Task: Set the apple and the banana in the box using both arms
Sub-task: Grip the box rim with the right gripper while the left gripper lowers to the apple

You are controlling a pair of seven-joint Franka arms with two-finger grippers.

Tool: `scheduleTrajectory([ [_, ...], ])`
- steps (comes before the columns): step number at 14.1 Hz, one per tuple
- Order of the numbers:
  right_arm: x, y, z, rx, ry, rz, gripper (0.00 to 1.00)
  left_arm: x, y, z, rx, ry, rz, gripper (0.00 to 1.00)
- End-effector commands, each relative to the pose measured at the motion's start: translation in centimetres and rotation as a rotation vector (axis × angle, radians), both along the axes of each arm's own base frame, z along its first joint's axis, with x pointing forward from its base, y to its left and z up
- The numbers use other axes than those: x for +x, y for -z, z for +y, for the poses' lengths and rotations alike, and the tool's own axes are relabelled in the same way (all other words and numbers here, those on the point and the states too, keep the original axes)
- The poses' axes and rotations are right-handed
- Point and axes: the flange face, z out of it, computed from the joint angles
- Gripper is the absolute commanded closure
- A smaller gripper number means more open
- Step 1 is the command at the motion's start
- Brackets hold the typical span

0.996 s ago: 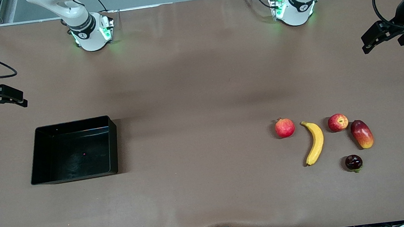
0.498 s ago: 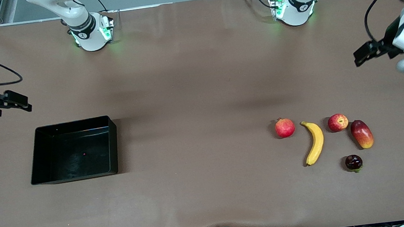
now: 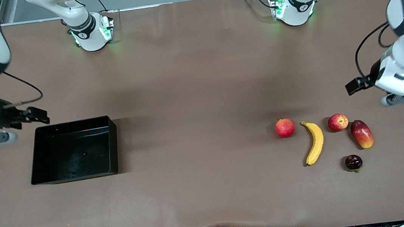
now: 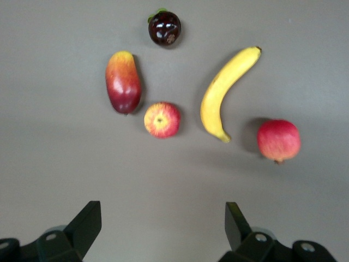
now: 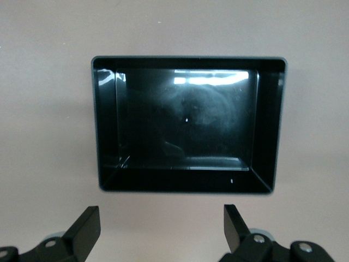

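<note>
Nothing of the task is done yet: the box [image 3: 73, 150], a shallow glossy black tray, sits empty on the brown counter [image 3: 194, 110] toward the right arm's end, and both fruits to be moved lie untouched well apart from it, toward the left arm's end. The banana [image 3: 314, 141], long, curved and yellow, lies between a plain red round fruit [image 3: 284, 127] and the apple [image 3: 337, 122], which is small, red and streaked with yellow. Just beside the apple is an oblong red-yellow mango [image 3: 361, 133], and a small dark fruit [image 3: 353, 162] lies nearer the front camera than the rest. The left gripper [image 4: 162, 218] hangs in the air over bare counter near the fruit group, its fingers [image 4: 87, 224] spread wide and holding nothing; its wrist view looks down on all five fruits. The right gripper [image 5: 159, 221] hangs over the counter just beside the box, its fingers [image 5: 86, 225] also spread wide and empty. Both picks and both placements seem still to come, and neither arm looks idle.
</note>
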Motion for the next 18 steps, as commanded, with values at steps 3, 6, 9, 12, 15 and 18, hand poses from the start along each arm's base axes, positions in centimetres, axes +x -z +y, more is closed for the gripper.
scheduleTrajectory([
  [3,2.8,6.9,-1.7,0.021,-0.075,0.017,0.00,1.5,8.8,3.0,-0.004,-0.044,-0.012,0.00],
  [6,3.1,7.4,-2.7,0.037,-0.135,0.002,0.00,2.4,13.2,3.0,-0.017,-0.040,-0.025,0.00],
  [9,4.1,8.8,-5.0,0.014,-0.107,-0.043,0.00,2.5,18.3,3.9,-0.033,-0.051,-0.050,0.00],
  [12,4.8,12.0,-8.7,0.019,-0.041,-0.034,0.00,2.1,21.7,3.8,-0.037,-0.046,-0.010,0.00],
  [15,5.7,14.7,-12.3,0.023,-0.025,-0.013,0.00,1.6,23.0,4.5,-0.038,-0.044,0.015,0.00],
  [18,6.2,17.5,-15.0,0.036,-0.088,0.003,0.00,1.6,24.0,5.1,-0.040,-0.049,0.026,0.00],
])
